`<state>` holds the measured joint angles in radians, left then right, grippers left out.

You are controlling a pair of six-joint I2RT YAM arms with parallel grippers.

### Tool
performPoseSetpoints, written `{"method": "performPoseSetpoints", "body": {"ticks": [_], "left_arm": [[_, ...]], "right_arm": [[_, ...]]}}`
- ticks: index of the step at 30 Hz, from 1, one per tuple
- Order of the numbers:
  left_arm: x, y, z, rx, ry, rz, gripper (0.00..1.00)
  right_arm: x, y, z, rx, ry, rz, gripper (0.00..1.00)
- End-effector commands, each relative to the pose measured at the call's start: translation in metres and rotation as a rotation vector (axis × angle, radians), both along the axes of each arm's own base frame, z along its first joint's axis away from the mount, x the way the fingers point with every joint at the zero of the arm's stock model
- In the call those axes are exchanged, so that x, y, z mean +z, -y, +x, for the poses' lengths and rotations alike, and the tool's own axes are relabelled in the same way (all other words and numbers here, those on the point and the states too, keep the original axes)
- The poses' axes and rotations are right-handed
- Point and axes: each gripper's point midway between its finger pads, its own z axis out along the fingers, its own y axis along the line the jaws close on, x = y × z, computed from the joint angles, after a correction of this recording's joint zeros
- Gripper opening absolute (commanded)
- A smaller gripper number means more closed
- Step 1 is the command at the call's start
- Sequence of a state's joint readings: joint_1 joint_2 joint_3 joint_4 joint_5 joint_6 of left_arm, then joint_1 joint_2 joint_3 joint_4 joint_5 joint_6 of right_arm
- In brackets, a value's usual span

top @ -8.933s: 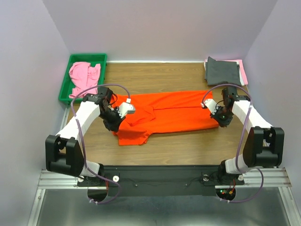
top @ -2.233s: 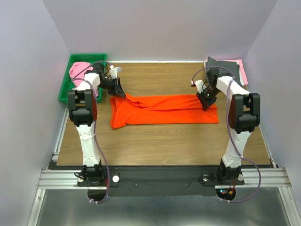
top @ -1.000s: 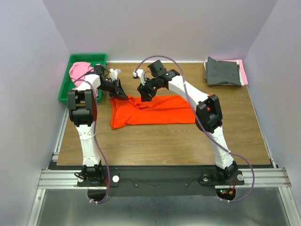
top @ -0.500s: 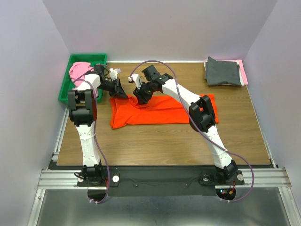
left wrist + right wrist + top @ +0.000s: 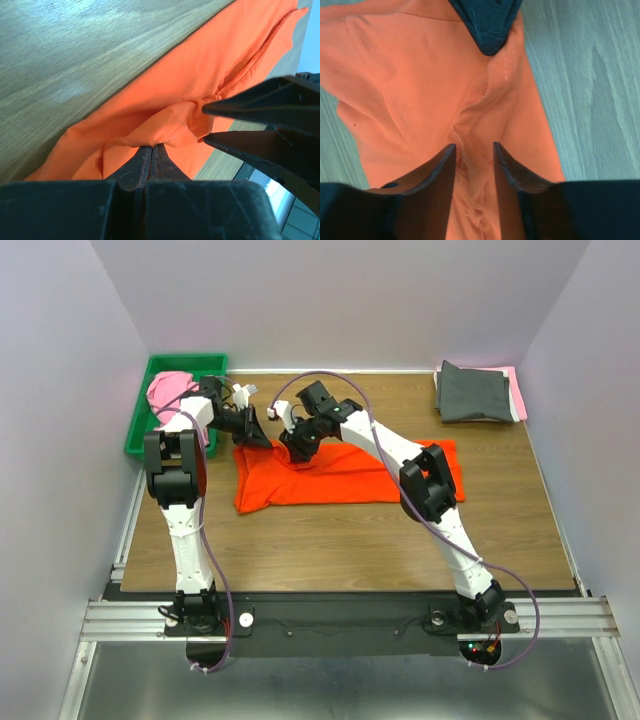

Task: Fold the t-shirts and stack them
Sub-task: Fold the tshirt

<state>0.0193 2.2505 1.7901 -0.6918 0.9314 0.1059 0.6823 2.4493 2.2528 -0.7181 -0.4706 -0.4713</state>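
Nearest us, the orange shirt (image 5: pixel 340 475) lies as a long strip across the middle of the counter (image 5: pixel 350 540), with its near edge flat. At its far left corner the left fingers (image 5: pixel 137 167) are pressed together on a pinch of the cloth, raising a small ridge. Just beside them the right fingers (image 5: pixel 436 172) stand narrowly apart over a seam wrinkle, with cloth between them but not yet squeezed.

We judge crowding to be the main danger, since both sets of fingers work the same corner. If the right ones close too near, they could bump the left ones. They could also catch only one layer, and the fold would come apart when lifted. The right arm reaches far across the shirt, so a pull might drag the strip askew. If the left pinch is shallow, the cloth could slip out.

Farther off, the green tray (image 5: pixel 140 430) holding the pink shirt (image 5: pixel 167 390) sits at the far left corner, close to the left arm, where a wide swing could knock it. The grey shirt (image 5: pixel 475 395) at the far right corner is well apart.
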Motion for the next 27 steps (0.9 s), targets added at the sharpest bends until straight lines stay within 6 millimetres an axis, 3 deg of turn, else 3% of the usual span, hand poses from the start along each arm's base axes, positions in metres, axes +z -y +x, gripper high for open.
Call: {"method": "performPoseSetpoints", "body": {"ticks": [1,4,8,17,23,27], "left_arm": [[0.015,0.003,0.011,-0.004,0.051,-0.016,0.0],[0.014,0.004,0.01,-0.006,0.047,-0.015,0.0],[0.02,0.004,0.01,-0.012,0.063,-0.013,0.0],[0.054,-0.005,-0.004,-0.051,0.136,0.056,0.0],[0.039,-0.012,-0.035,-0.096,0.06,0.112,0.0],[0.037,-0.014,-0.053,-0.098,0.037,0.124,0.0]], "right_arm": [[0.022,-0.011,0.004,0.033,0.077,0.043,0.38],[0.017,-0.008,0.006,0.03,0.087,0.024,0.26],[0.015,-0.003,0.006,0.037,0.107,0.0,0.01],[0.041,0.014,0.01,0.032,0.163,-0.002,0.01],[0.049,0.025,0.017,0.014,0.172,0.004,0.01],[0.05,0.026,0.01,0.036,0.168,0.005,0.01]]}}
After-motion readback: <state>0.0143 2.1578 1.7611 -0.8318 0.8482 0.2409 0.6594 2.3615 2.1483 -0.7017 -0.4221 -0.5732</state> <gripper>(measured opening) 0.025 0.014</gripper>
